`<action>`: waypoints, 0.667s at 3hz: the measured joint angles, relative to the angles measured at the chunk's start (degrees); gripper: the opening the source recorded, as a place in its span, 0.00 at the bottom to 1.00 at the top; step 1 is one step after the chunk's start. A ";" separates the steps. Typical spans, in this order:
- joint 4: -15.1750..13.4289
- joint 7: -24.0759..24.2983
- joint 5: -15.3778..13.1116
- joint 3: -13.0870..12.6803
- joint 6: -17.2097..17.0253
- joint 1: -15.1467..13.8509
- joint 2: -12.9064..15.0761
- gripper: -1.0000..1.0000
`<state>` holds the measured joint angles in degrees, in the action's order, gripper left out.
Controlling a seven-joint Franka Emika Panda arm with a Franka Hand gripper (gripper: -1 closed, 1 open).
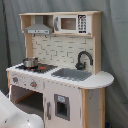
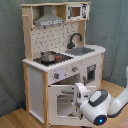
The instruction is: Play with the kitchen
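Arm: white robot arm in the second exterior view, nearest the camera, reaching in front of the kitchen's lower section.
Tool: tool at the open oven door; whether its fingers are apart or together cannot be told.
Oven door: windowed oven door swung open, below the knobs.
Kitchen: kitchen of white panels and light wood stands on the wooden floor before a grey curtain.
Hob: small pot on the hob, left of the grey sink.
Faucet: black faucet behind the sink.
Upper section: hood above the pot; microwave beside the hood.
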<state>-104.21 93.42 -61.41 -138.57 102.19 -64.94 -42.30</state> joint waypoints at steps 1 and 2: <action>4.17 -4.23 -1.49 -0.25 -1.53 1.08 -0.83 1.00; 7.72 -8.50 -3.22 -0.40 -3.88 2.62 -1.55 1.00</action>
<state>-96.48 84.92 -64.63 -138.97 98.31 -62.31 -43.85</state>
